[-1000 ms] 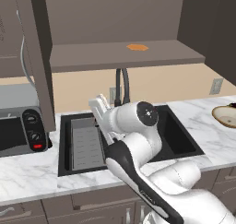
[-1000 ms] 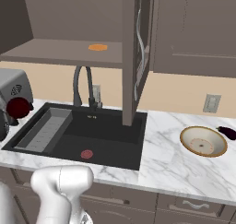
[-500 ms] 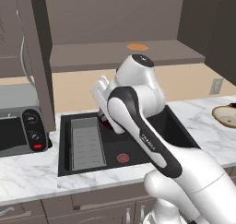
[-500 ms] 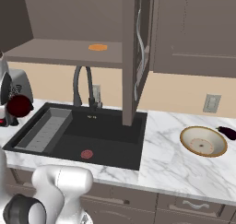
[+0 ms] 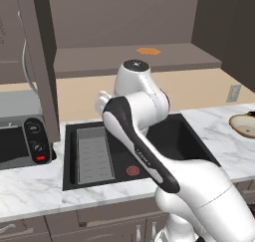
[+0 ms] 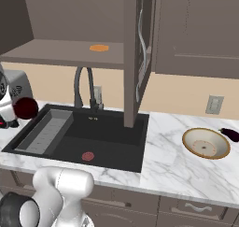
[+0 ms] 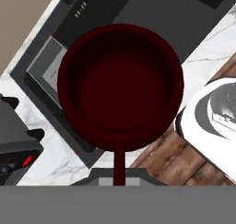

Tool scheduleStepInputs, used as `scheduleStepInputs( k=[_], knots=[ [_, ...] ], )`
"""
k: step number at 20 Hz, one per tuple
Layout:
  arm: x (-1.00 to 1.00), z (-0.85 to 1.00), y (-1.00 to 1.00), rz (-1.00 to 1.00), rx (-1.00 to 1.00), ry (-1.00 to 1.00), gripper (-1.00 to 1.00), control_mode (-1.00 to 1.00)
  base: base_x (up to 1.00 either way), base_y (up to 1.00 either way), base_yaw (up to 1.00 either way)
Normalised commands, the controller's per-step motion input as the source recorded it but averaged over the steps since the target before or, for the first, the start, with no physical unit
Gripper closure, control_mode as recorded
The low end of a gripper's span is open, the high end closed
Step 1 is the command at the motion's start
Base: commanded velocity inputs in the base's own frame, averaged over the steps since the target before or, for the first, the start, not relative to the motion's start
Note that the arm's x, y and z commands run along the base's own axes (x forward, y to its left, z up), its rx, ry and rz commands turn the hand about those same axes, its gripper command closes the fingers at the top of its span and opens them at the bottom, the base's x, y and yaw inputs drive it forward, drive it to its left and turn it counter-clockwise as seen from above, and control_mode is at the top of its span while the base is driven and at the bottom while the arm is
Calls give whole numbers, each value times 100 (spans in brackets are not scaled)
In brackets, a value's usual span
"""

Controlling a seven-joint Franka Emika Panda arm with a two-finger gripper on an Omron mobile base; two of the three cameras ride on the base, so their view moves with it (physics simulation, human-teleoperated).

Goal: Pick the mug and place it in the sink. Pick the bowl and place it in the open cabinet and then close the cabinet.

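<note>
Simulated kitchen, mid-carry: I have the jaws clenched on the thin handle of the mug [image 7: 120, 87], whose dark red mouth faces the hand camera, held in the air above the near left corner of the sink [image 6: 112, 139]. From the right base camera the mug [image 6: 25, 108] hangs just left of the sink, in front of the toaster oven.

To do this step well, I judge the mug should travel further in over the sink before it comes down, low and level, clear of the faucet [image 6: 84, 88], and be let go only once it sits on the basin floor.

Right of the sink, on the white marbled surface [image 6: 172, 167], waits the bowl [image 6: 206, 143], with a small dark object [image 6: 229, 134] just beyond it. Left of the sink stands a toaster oven [image 5: 22, 141]. Above the sink, the cabinet [image 6: 65, 51] stands open, an orange patch [image 6: 99, 47] on its shelf.
</note>
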Motion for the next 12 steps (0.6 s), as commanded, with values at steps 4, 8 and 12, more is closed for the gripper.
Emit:
scheduleStepInputs(
  k=[4, 8, 12],
  knots=[
    [0, -34, -44, 27, -1, 3, 100, -100, 0, 0, 0],
    [0, -46, -36, 29, 0, 8, 100, -100, 0, 0, 0],
    [0, -49, -25, 30, -3, 2, 100, -100, 0, 0, 0]
  ],
)
